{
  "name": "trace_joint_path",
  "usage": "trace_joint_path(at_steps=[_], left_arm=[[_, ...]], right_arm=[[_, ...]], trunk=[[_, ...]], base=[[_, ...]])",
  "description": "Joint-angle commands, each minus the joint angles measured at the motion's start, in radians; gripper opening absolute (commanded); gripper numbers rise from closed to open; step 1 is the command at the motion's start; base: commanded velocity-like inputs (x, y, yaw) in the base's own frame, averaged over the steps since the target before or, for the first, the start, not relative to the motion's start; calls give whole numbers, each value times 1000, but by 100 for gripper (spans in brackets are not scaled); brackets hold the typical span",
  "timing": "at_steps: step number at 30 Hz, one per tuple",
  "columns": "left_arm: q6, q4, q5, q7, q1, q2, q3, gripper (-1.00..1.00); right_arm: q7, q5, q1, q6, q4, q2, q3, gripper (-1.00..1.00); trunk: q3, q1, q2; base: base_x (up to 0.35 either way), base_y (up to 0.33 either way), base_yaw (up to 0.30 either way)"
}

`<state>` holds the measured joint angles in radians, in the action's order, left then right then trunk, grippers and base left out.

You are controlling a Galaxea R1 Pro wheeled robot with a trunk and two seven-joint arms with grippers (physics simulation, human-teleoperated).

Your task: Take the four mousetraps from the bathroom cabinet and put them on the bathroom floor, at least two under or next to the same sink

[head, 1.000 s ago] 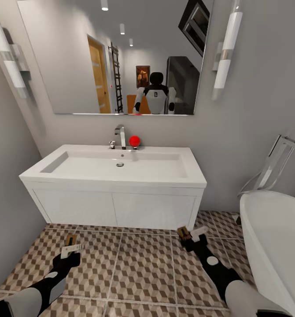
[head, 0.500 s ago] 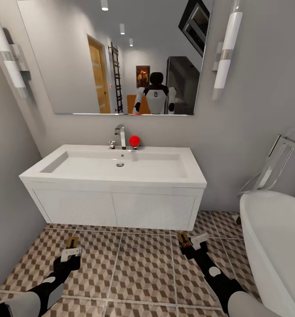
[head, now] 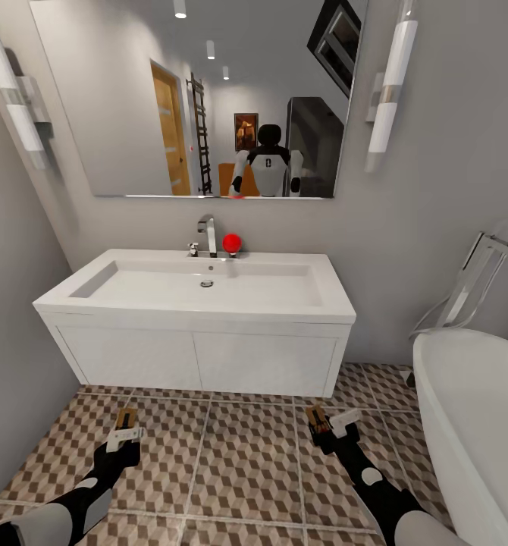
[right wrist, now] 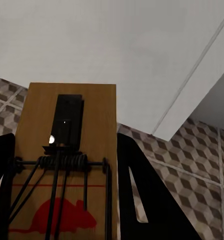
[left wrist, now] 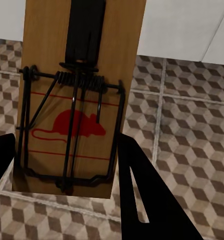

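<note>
A: What's seen, big stuff first?

B: Floor, cube-pattern tiles, is spread in front of the sink. Sink is hung on the wall, w/ a mirror above it, a faucet at its back edge and a red ball just beside the faucet. A tub is seen to the sink's right.

A: And the arms?

B: Both are held low over the floor, in front of the sink. Left gripper is clamped on a trap near the sink's left end. Right gripper is clamped on a 2nd trap near the sink's right end.

A: Confirmed by wrist cams?

B: Yes. Left trap is pinched by its board edges between dark fingers, red mouse print up. Right trap is held the same way, sink front just beyond it.
</note>
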<state>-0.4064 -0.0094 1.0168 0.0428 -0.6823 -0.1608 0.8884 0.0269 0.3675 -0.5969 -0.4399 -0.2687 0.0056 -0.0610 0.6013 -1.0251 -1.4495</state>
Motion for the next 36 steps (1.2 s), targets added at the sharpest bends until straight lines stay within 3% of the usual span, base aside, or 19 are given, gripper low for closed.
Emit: trace_joint_path(at_steps=[1,11,22,36], left_arm=[[-2,0,8,0,0,0,6,-100],[-2,0,7,0,0,0,6,-100],[-2,4,6,0,0,0,6,-100],[-2,11,6,0,0,0,6,-100]], right_arm=[[6,2,0,-3,0,1,-7,-100],[5,3,0,-5,0,1,-7,-100],[1,2,0,-5,0,1,-7,-100],[-1,4,0,-6,0,2,-8,-100]], trunk=[[1,0,0],[1,0,0],[37,-42,-77],[102,-96,-175]], base=[[0,0,0],[0,0,0],[0,0,0],[0,0,0]])
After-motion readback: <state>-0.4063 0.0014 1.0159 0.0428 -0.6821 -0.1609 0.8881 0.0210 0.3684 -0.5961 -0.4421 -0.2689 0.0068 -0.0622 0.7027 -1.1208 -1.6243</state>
